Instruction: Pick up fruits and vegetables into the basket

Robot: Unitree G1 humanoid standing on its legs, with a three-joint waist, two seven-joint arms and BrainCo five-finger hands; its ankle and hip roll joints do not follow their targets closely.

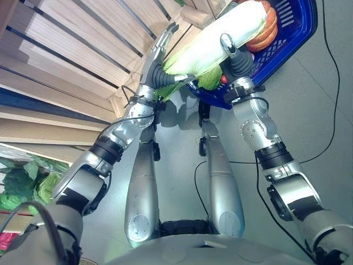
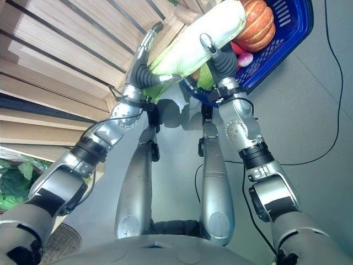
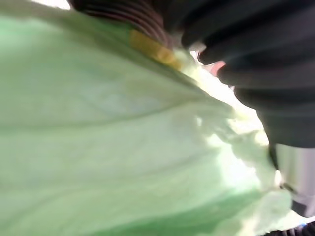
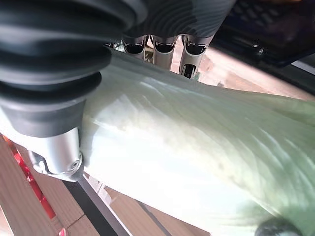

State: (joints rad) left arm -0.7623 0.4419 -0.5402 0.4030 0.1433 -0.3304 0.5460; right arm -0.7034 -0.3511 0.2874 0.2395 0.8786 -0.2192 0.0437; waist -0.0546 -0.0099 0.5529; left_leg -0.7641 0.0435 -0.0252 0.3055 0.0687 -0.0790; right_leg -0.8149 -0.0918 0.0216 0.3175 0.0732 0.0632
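Note:
A long pale green napa cabbage (image 1: 220, 38) is held between my two hands, its far end over the blue basket (image 1: 300, 30). My left hand (image 1: 157, 63) is spread open at the cabbage's leafy end, whose leaves (image 3: 123, 147) lie right against its wrist camera. My right hand (image 1: 238, 62) grips the middle from the other side, thumb over the top and fingers (image 4: 157, 46) reaching behind the cabbage (image 4: 197, 147). An orange pumpkin (image 1: 266, 32) and a small pink vegetable (image 2: 245, 58) lie in the basket.
Slatted wooden shelves (image 1: 71, 49) run along my left, close to the left arm. Leafy greens (image 1: 22, 185) sit on a lower shelf at the left edge. The basket stands on the grey floor (image 1: 320, 110), which stretches open to the right.

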